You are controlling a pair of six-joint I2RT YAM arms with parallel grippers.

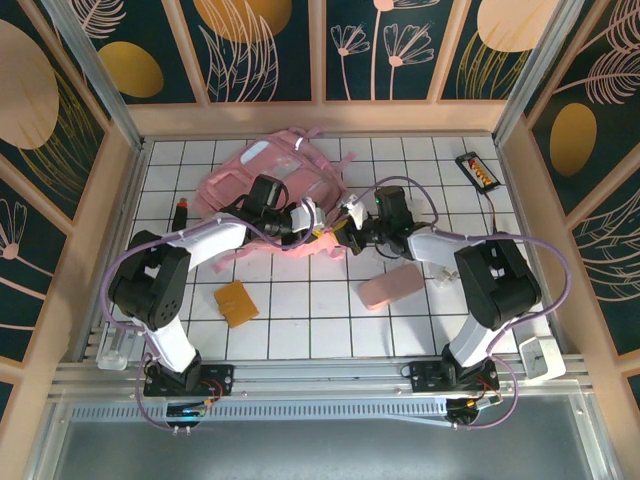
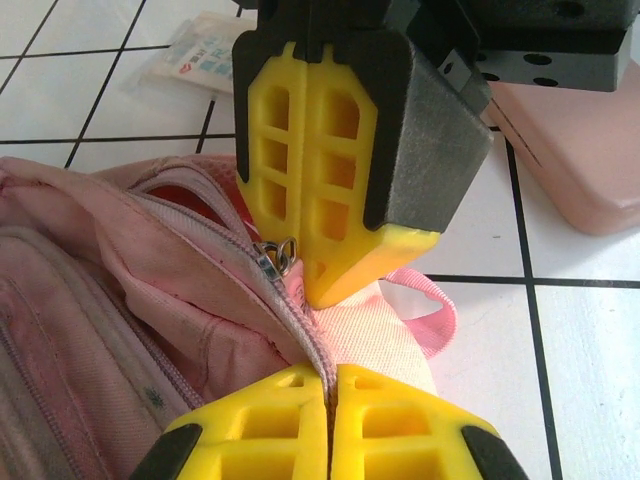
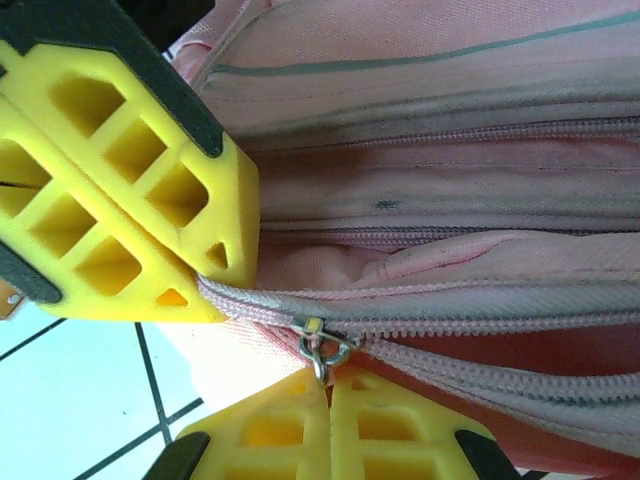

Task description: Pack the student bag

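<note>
The student bag (image 1: 272, 183), a big soft pink backpack, lies at the back centre-left of the table. Both grippers meet at its near right corner. My left gripper (image 2: 330, 372) (image 1: 318, 226) is shut on the bag's zip tape and fabric edge just beyond the slider. My right gripper (image 3: 329, 388) (image 1: 349, 230) is shut on the small metal zipper pull (image 3: 322, 348). From the slider toward the back of the table the zip stands parted, with a reddish inside (image 3: 560, 360) showing. The left wrist view has the right gripper (image 2: 318, 290) coming down from above, its tip at the zipper pull (image 2: 276, 254).
A small flat pink case (image 1: 392, 288) lies near the right arm. An orange-brown flat item (image 1: 235, 302) sits front left. A black holder (image 1: 478, 172) is back right. A small red and black item (image 1: 182, 212) lies left of the bag. A white packet (image 2: 200, 60) lies to the right of the bag.
</note>
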